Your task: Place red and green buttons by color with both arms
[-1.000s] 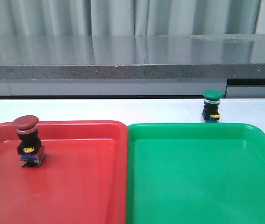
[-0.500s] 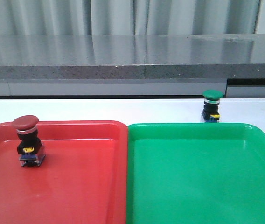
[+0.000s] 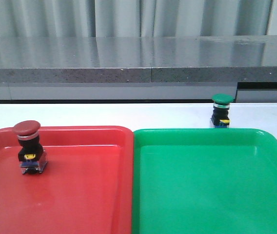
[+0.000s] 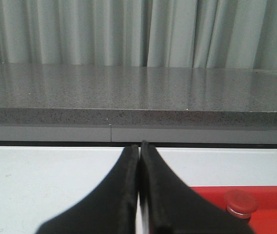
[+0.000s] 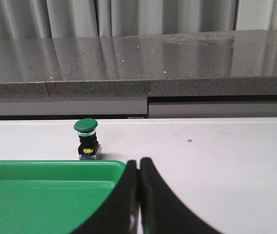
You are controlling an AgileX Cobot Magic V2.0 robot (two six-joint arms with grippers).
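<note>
Already the red button (image 3: pixel 27 141) stands upright in the red tray (image 3: pixel 89 195); the green button (image 3: pixel 222 110) waits on the desk (image 3: pixel 128 114) behind the green tray (image 3: pixel 211 185). Both tools, left tool (image 4: pixel 139 151) and right tool (image 5: pixel 139 165), are closed and empty; the right should spread wide, approach level, and grip the black body.

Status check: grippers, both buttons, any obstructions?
Left gripper and right gripper shut, empty. Red button in red tray. Green button on table, behind green tray. Nothing blocking.
</note>
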